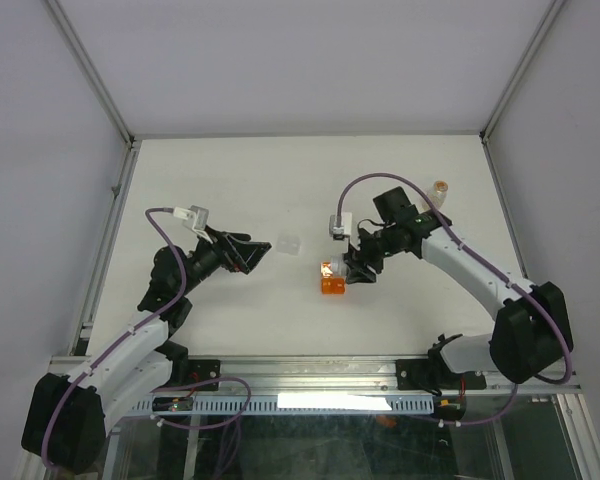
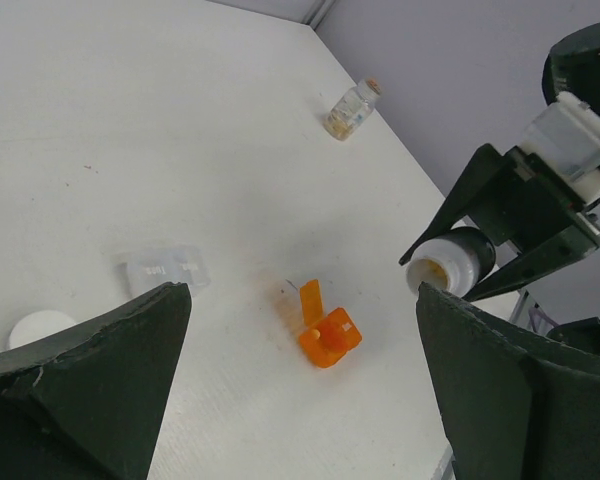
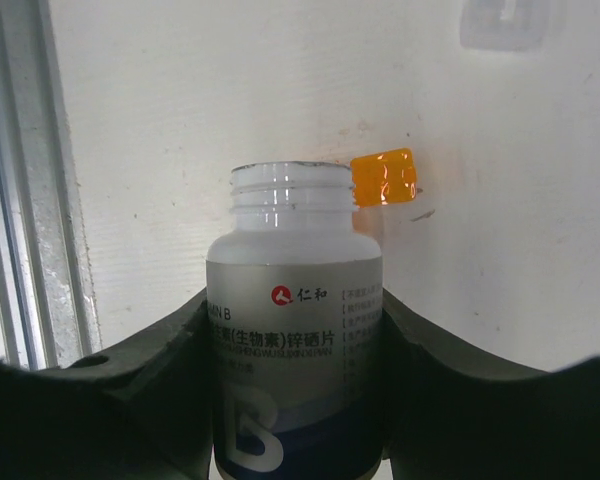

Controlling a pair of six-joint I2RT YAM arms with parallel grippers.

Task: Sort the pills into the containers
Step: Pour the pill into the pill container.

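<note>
The left arm at 8 o'clock and the right arm at 4 o'clock share white links, bulky black joints and a looping lilac cable with a white plug box, while the left gripper and right gripper carry matte black, wedge-shaped fingers.

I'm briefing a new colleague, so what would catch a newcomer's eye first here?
The right hand grips an uncapped white bottle tipped sideways at mid-table, tan pills showing in its mouth. Close by sits a bright orange cup, lid flipped open. The left hand hangs wide open to its left.
</note>
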